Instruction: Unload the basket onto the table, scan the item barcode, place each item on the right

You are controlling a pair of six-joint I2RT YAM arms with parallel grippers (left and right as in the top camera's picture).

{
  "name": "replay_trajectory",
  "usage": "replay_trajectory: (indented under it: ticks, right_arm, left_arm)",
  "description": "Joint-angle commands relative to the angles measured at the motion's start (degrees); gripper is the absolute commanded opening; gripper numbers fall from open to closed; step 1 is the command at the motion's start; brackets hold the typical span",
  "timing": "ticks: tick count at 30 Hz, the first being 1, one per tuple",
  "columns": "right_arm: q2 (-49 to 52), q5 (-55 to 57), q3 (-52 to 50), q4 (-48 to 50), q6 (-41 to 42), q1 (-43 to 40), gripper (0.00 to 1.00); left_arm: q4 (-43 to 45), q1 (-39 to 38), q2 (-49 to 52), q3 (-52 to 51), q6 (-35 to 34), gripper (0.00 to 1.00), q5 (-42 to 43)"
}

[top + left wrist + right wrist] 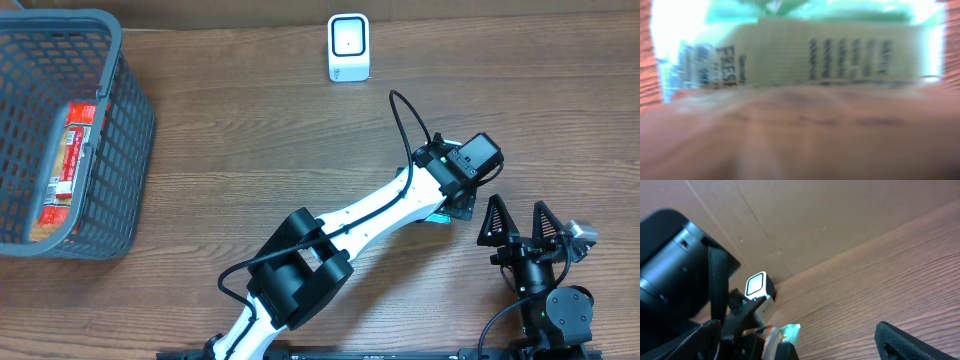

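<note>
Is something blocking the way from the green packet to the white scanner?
Nothing visible does. Only bare table lies between the packet, tucked under the left arm, and the scanner at the far edge. The basket sits far off to the left.

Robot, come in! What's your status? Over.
Right gripper open, empty. Left gripper at packet, grip unclear. Packet far from scanner, nothing between.
</note>
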Motion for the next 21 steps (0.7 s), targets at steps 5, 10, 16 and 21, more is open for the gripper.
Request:
replay_trajectory:
  ticks: [5, 10, 16, 21]
  right_arm:
    - [-0.6, 0.1, -0.6, 0.2, -0.4, -0.2, 1.00]
    - [-0.6, 0.1, -0.6, 0.2, -0.4, -0.2, 1.00]
    - [-0.6, 0.1, -0.6, 0.2, -0.4, -0.2, 1.00]
    - [-0.6, 0.1, -0.6, 0.2, -0.4, -0.2, 1.00]
  left_arm:
    - [-3.4, 0.3, 0.9, 7.6, 0.5, 1.00, 0.2]
    - [-6.7, 0.5, 0.9, 11.4, 2.6, 1.00, 0.3]
    - [-8.2, 0.7, 0.9, 12.0, 8.4, 1.00, 0.3]
    - [-8.9, 0.6, 1.0, 11.8, 8.4, 1.00, 0.5]
